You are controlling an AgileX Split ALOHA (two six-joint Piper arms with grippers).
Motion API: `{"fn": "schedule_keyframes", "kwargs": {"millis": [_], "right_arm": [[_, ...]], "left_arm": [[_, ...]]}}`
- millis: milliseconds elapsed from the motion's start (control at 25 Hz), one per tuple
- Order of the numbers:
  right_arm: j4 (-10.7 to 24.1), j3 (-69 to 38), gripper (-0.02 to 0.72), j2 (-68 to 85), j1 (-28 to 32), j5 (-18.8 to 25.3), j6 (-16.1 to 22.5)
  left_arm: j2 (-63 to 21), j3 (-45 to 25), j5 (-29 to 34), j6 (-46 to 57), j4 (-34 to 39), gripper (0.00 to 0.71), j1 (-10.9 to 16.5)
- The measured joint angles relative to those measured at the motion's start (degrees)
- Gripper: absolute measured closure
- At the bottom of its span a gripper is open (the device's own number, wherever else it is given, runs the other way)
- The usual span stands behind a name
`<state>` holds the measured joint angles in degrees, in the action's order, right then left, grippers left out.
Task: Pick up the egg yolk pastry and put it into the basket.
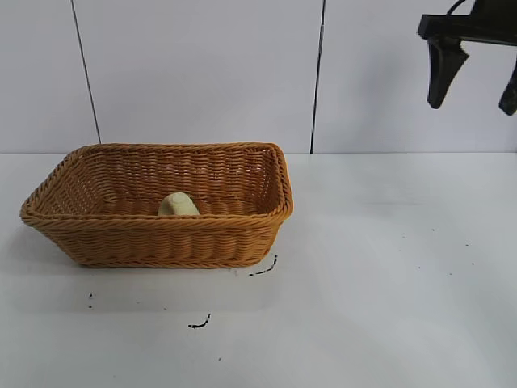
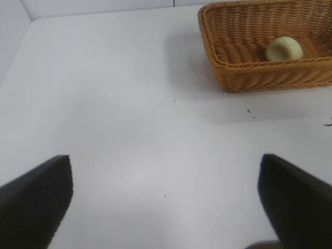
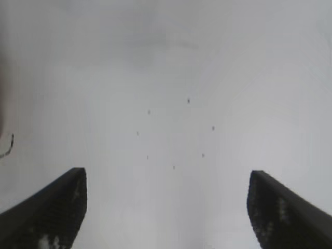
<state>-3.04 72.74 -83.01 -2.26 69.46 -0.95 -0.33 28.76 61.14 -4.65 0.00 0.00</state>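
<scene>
Table [image 1: 388, 307]: white, wide, bare over most of its top apart from a few small dark specks and two short dark squiggle marks [image 1: 199, 323] just in front of the basket. White panelled wall behind.

Basket [image 1: 161, 234]: woven wicker, golden-brown, sits flat on the table's left half. Looks stable, no tilt.

Right gripper [image 1: 477, 77]: high at the upper right, well apart from the basket and clear of the table. Fingers spread wide, nothing between them; its wrist view shows only bare table below.

Left gripper [image 2: 166, 202]: not seen from the exterior view. Its wrist view shows both fingers parted wide, nothing held, over bare table, with the basket well off ahead.

Egg yolk pastry [image 1: 178, 204]: already inside the basket, resting on the woven floor near the front wall, roughly mid-length. Pale, domed, whole so far as I can see.

Judgement: the placing looks done; both pincers released.

Risks from here, as I read it:
- Either arm sweeping low on its way to park could clip the flared rim and shove or tip the basket. Right arm's height makes this unlikely; the left arm is about as high.
- A fresh grasp attempt on the pastry could crush or crumble it; it looks soft.
- A jolt could roll the domed pastry about, though the walls should keep it in.

Writing, brands, labels: none seen on anything.
</scene>
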Motion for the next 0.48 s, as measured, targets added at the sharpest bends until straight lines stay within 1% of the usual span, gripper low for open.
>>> {"fn": "schedule_keyframes", "kwargs": {"millis": [120,200,480], "right_arm": [[0.00,-8.16,0.099,10.78,0.00,0.01,-0.69],[0.00,-13.69,0.099,17.70,0.00,-0.74,-1.22],[0.00,-30.24,0.099,43.81,0.00,-8.25,-4.84]], "left_arm": [[0.00,0.00,0.00,0.00,0.00,0.014,0.00],[0.00,0.00,0.00,0.00,0.00,0.014,0.00],[0.00,0.00,0.00,0.00,0.00,0.014,0.00]]}}
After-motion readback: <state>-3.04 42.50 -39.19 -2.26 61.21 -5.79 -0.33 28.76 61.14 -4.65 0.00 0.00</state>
